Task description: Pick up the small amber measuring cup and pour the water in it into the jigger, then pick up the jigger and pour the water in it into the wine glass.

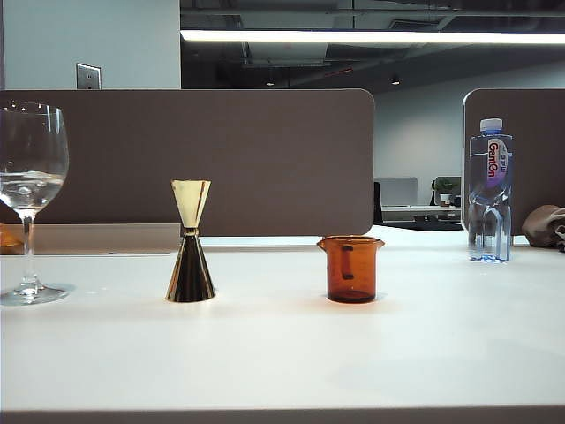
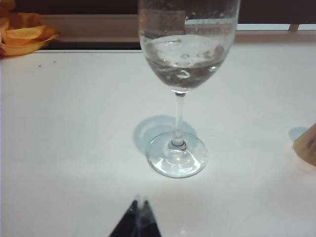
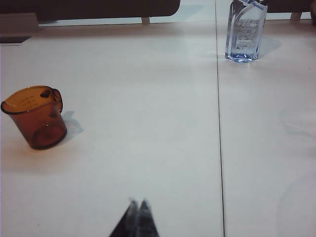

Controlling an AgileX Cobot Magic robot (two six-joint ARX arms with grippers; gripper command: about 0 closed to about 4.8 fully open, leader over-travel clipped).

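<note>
Bare white table [image 1: 282,353] fills the foreground of the exterior view; no arm is seen in it. Behind that strip, 3 vessels are lined up: wine glass [image 1: 29,199] at far left, jigger [image 1: 191,241] in the middle, small amber measuring cup [image 1: 350,268] to the right, each well apart from the next. A plastic bottle [image 1: 490,190] is noted at the back right.

Left gripper [image 2: 139,217] is seen only as dark fingertips pressed together, clenched on nothing, low in front of the wine glass foot [image 2: 177,159]. Right gripper [image 3: 137,219] is likewise clenched and empty, with the cup [image 3: 35,117] off to one side and not touched.

Progress: water [image 2: 185,66] is already seen in the wine glass bowl, with droplets on the glass. Cup and jigger both stand upright on the table. Judged from this, either both pours are finished or none has begun; which cannot be told.

Cup: translucent amber-brown, flared rim, small spout, dark markings. No liquid can be made out in it.
</note>
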